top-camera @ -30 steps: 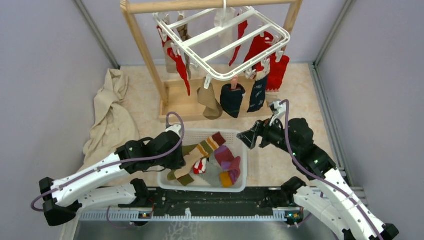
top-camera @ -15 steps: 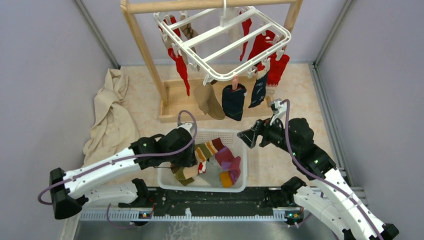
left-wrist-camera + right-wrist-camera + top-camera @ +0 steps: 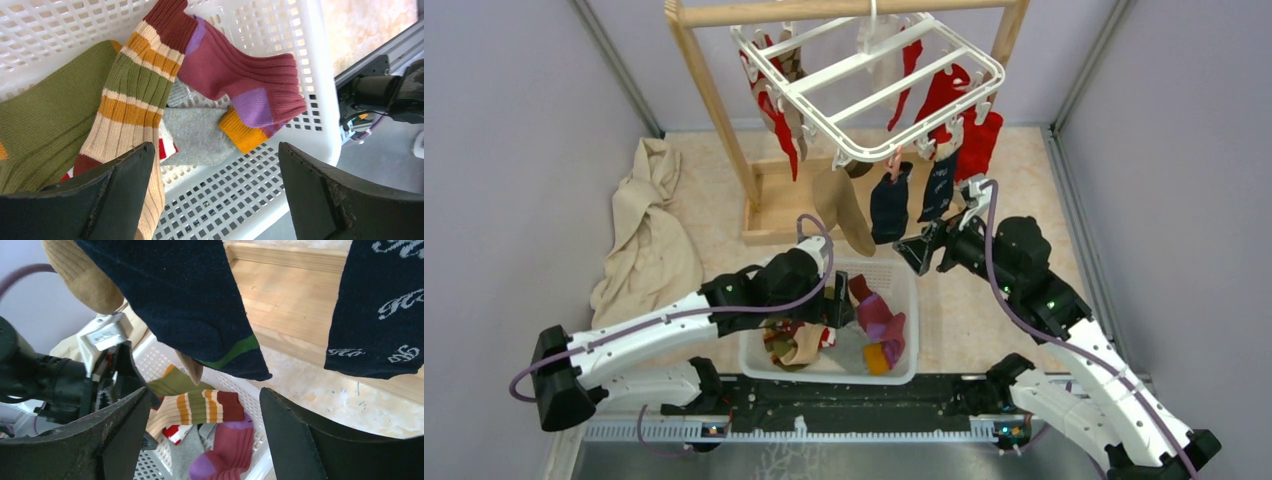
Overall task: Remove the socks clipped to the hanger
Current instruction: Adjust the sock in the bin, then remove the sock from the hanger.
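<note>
The white hanger (image 3: 874,75) hangs from a wooden rail with socks clipped round it: red ones (image 3: 979,140), a tan one (image 3: 844,212), a navy sock (image 3: 890,205) and a lettered navy sock (image 3: 939,185). My left gripper (image 3: 836,300) hovers open over the white basket (image 3: 912,285), with nothing between its fingers (image 3: 125,192). Below it a striped sock (image 3: 135,95) lies loose beside a magenta sock (image 3: 235,70) and a grey one (image 3: 195,132). My right gripper (image 3: 914,250) stands open just below the navy sock (image 3: 185,295), not touching it.
The wooden frame (image 3: 714,100) and its base board (image 3: 779,205) stand behind the basket. A beige cloth (image 3: 649,235) lies crumpled at the left wall. Grey walls close in on both sides. An olive sock (image 3: 45,120) fills the basket's left part.
My left gripper moved right over the basket and opened, letting the striped sock drop in. The hanger swung. My right gripper edged up and forward toward the navy sock.
</note>
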{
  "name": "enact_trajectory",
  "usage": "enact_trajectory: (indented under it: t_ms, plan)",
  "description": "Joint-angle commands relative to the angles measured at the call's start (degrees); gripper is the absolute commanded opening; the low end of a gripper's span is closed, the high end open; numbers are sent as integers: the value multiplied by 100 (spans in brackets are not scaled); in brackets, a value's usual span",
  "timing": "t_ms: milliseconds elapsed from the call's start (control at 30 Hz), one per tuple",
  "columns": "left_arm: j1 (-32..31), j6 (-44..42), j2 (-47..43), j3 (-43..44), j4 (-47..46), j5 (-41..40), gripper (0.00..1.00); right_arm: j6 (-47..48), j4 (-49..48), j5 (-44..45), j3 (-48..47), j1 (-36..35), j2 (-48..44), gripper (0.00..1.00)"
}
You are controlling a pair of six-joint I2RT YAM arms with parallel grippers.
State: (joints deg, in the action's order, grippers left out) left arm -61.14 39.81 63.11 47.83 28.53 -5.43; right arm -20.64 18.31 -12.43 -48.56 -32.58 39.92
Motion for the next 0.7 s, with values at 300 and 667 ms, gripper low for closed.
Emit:
enact_trajectory:
  t_ms: [300, 667]
  plan:
    - [-29, -79, -796, 471, 139, -85, 99, 448, -1171, 96, -450, 23, 561, 81]
    - [-34, -105, -932, 550, 284, -72, 99, 602, -2196, -265, -437, 32, 1509, 84]
